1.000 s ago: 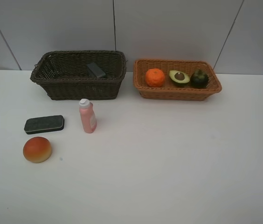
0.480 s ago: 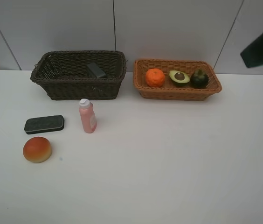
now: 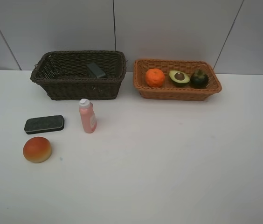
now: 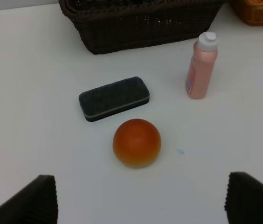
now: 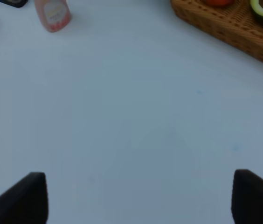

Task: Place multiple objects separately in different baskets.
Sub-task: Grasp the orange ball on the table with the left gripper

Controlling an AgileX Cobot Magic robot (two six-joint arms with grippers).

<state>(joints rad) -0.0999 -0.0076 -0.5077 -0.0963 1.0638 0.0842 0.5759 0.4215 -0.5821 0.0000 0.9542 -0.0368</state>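
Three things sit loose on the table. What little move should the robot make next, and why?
Probably lower the open left gripper onto the round fruit, which lies centred just ahead of it. The orange already sits in the light basket, so this fruit likely belongs there too.

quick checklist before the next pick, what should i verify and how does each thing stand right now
1. Left claw open and empty: ok, jaws wide with nothing between them.
2. Right claw open and empty: ok.
3. Peach-coloured round fruit free to grasp: ok, it touches neither the dark eraser nor the pink bottle.
4. Pink bottle upright: ok.
5. Room in the dark brown basket: ok, only one dark grey item shows inside.
6. Everything sorted: not ok, three things lie out on the white table.
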